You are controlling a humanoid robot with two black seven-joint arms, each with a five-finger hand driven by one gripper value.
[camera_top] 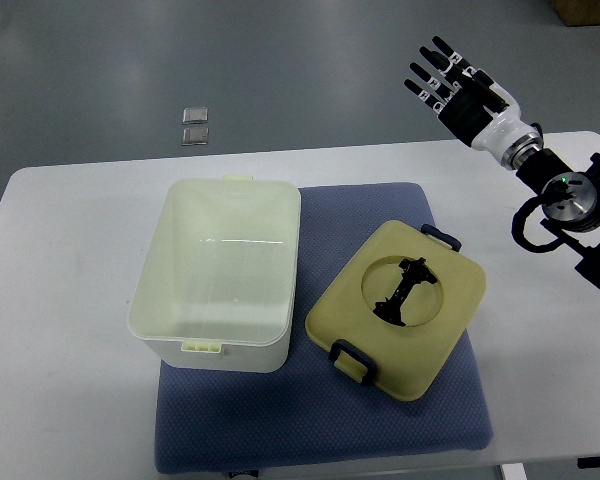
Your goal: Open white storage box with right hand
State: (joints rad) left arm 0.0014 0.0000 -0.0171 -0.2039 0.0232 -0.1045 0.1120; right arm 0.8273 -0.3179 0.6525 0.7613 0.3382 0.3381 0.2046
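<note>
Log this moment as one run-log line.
storage box: open, nothing visible inside | lid: off, lying on blue mat right of box | right hand: raised, fingers spread, holding nothing | left hand: out of view

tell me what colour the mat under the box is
The mat is blue with a fine dotted texture, seen in the top view, under the box and lid.

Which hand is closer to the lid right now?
Right. The right hand hovers open above the table's far right edge, up and right of the lid lying on the blue mat. The left hand is out of view.
</note>
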